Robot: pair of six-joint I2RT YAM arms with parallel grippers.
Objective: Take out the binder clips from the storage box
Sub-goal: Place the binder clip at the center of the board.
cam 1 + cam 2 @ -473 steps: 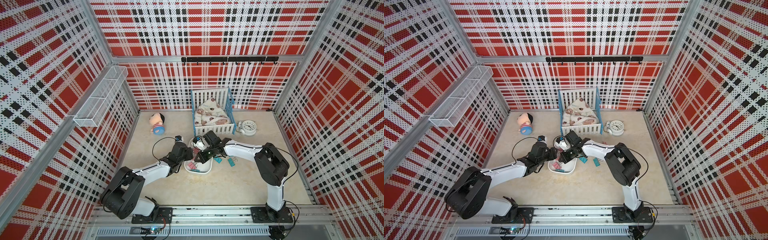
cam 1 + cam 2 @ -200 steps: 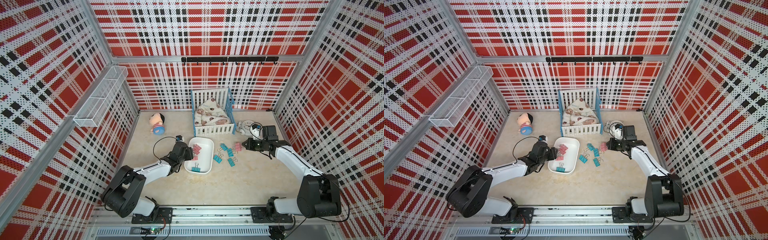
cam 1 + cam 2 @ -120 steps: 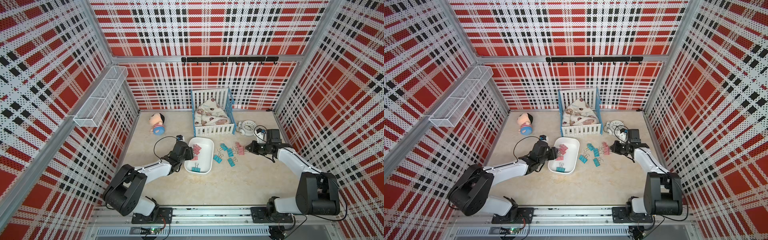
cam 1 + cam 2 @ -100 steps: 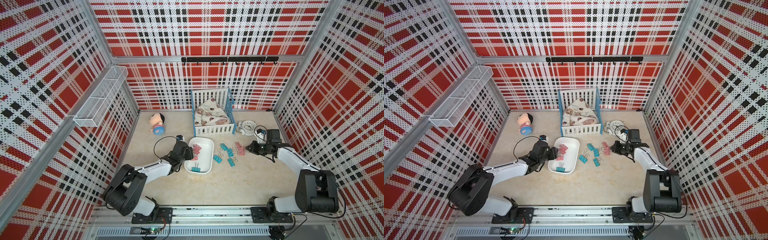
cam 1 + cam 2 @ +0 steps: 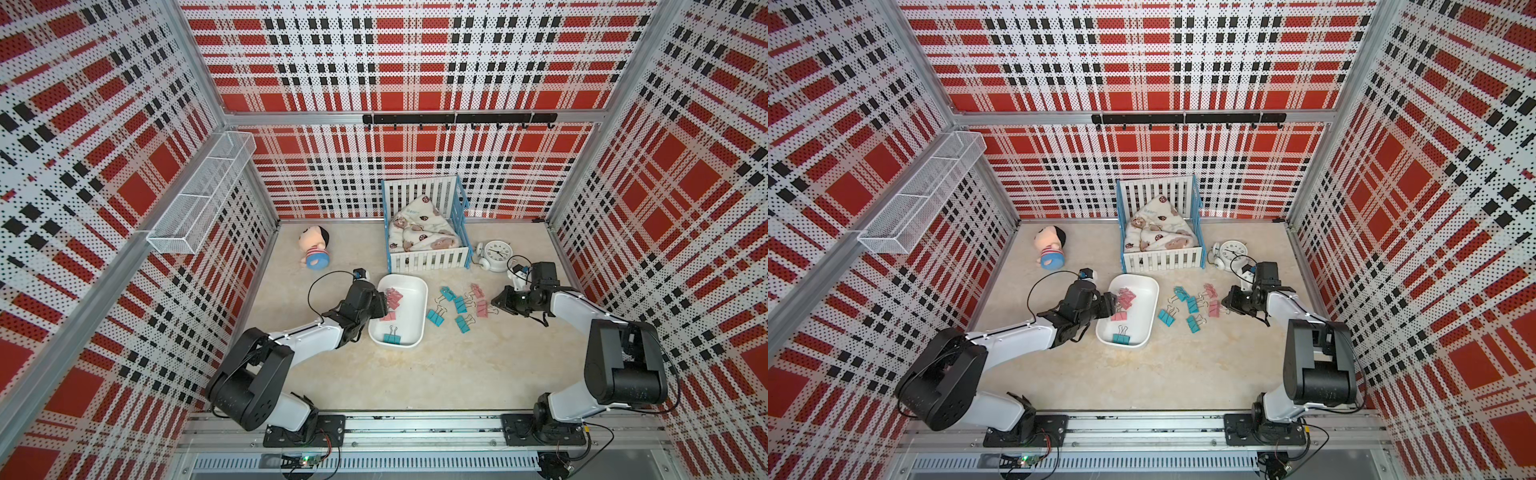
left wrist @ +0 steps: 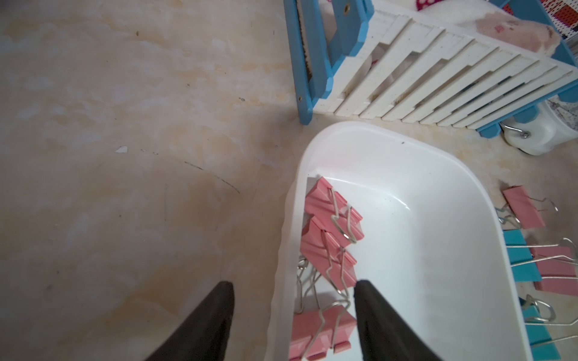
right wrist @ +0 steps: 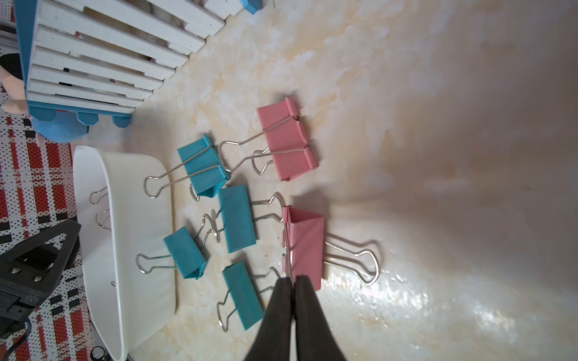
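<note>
A few binder clips (image 5: pixel 390 300) lie in the storage box (image 5: pixel 409 309), and the removed ones sit on the worktop (image 5: pixel 415 374) at its three o'clock. There the right claw (image 7: pixel 291 281) pinches a pink clip (image 7: pixel 306 247) by its handle, apparently setting it down. The left claw (image 6: pixel 294 286), spread, straddles the nine-o'clock wall, likely to steady the box.

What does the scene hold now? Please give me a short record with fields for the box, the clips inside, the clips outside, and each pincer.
storage box: white, upright on the table
clips inside: three pink visible, one teal
clips outside: four teal, two pink, on the table beside the box
left pincer: open, one finger inside the box, one outside its wall
right pincer: almost closed on the wire handle of a pink clip that rests on the table
</note>
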